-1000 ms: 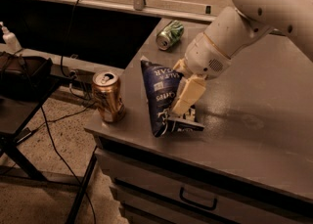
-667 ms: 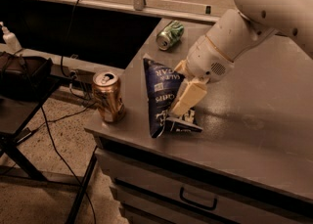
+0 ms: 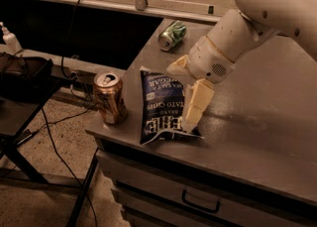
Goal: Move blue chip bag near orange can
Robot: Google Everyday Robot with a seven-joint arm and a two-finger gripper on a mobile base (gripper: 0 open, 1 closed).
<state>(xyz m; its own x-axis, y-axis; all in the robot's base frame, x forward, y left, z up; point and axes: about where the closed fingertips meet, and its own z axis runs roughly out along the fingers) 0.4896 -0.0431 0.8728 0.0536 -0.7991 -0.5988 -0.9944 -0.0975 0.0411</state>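
- Looking down on a grey desk (image 3: 257,137), with a drawer (image 3: 148,198) and its dark handle (image 3: 200,201) below the front edge.
- Finds the bag (image 3: 161,107) near the desk's front left: dark blue foil with white lettering, lying flat, crumpled lower edge resting on the desk top close to the front edge.
- Places the orange can (image 3: 110,97) upright at the front left corner, just beside the bag's left edge with a narrow gap between, silver top and tab facing up.
- Puts the hand (image 3: 184,96) at the bag's right edge, cream-coloured, overlapping that edge from the top corner downward; open, not gripping the bag.
- Traces the white arm (image 3: 267,8) from the upper right corner down to the hand, above the desk's middle.
- Spots a green can (image 3: 172,35) lying on its side near the desk's far left edge, well apart from bag and orange can.
- Notes, left of the desk, a black stand (image 3: 20,72) with a pale bottle (image 3: 10,37) behind it.
- Sees cables (image 3: 54,141) trailing down over a speckled floor (image 3: 49,196).
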